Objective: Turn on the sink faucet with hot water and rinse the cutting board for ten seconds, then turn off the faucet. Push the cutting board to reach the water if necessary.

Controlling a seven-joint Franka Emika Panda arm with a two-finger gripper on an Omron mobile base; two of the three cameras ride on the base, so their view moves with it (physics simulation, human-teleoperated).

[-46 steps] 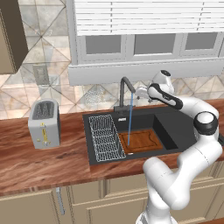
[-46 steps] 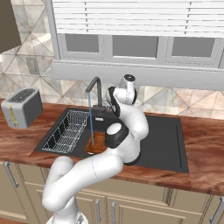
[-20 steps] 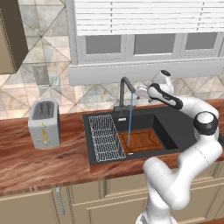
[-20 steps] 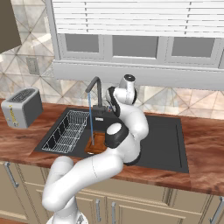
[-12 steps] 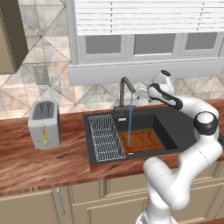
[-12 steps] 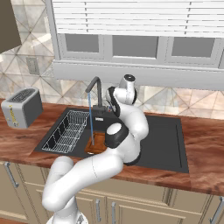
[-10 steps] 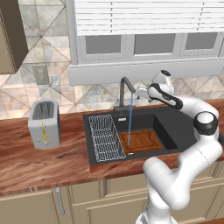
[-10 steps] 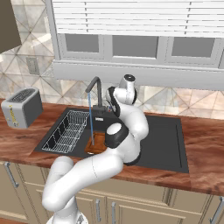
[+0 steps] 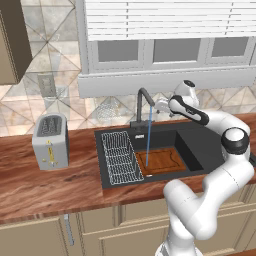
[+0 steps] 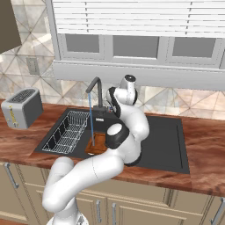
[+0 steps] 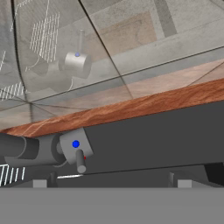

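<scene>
We see water (image 9: 148, 137) running from faucet (image 9: 142, 106) onto cutting board (image 9: 162, 160) in sink (image 9: 197, 137); gripper (image 9: 161, 105) spread wide beside lever (image 11: 80, 159), holding nothing.

Pretty clearly a home kitchen we're looking at here. A wooden countertop (image 9: 60, 175) is running across the middle of the frame, with a black sink (image 9: 200, 137) sitting in it and a faucet (image 9: 142, 107) running water. A silver toaster (image 9: 50, 141) is sitting at the left, beige cabinets (image 9: 100, 235) are lining the bottom, and patterned wall tile (image 9: 50, 60) is filling the upper left.
</scene>
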